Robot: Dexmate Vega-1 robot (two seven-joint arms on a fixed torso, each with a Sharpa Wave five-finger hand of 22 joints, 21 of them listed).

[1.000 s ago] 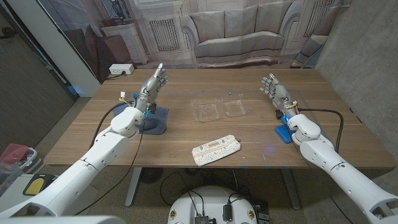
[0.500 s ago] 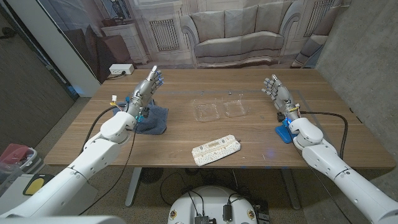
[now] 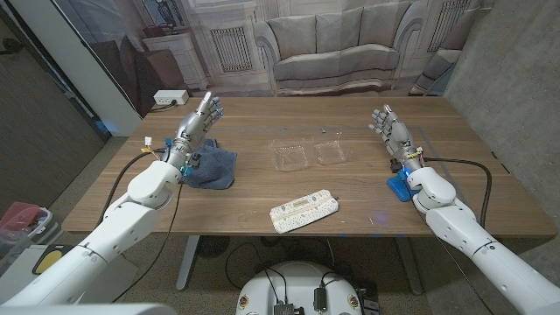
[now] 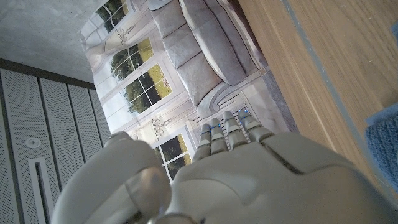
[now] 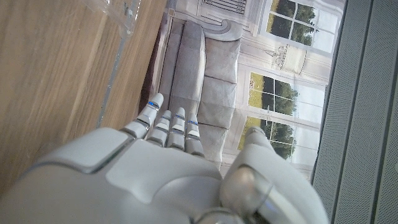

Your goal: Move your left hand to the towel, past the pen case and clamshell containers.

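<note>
A crumpled dark blue towel point(image 3: 214, 168) lies on the left part of the wooden table point(image 3: 350, 188); a corner of the towel point(image 4: 384, 137) shows in the left wrist view. My left hand point(image 3: 194, 122) is raised just beyond the towel's far left edge, fingers straight and together, holding nothing; its palm side shows in the left wrist view. Two clear clamshell containers point(image 3: 308, 153) sit at mid-table, and the white pen case point(image 3: 304, 210) lies nearer the front edge. My right hand point(image 3: 388, 128) stands open at the right; its palm side shows too.
A small blue object point(image 3: 399, 187) lies under my right wrist. A white power strip point(image 3: 170, 97) sits on the table's far left corner. A backdrop with a printed sofa point(image 3: 337, 44) hangs behind the table.
My left hand and arm have swung to the left, from above the towel's middle to its far left edge. The towel now shows more fully. The right hand has hardly moved.
</note>
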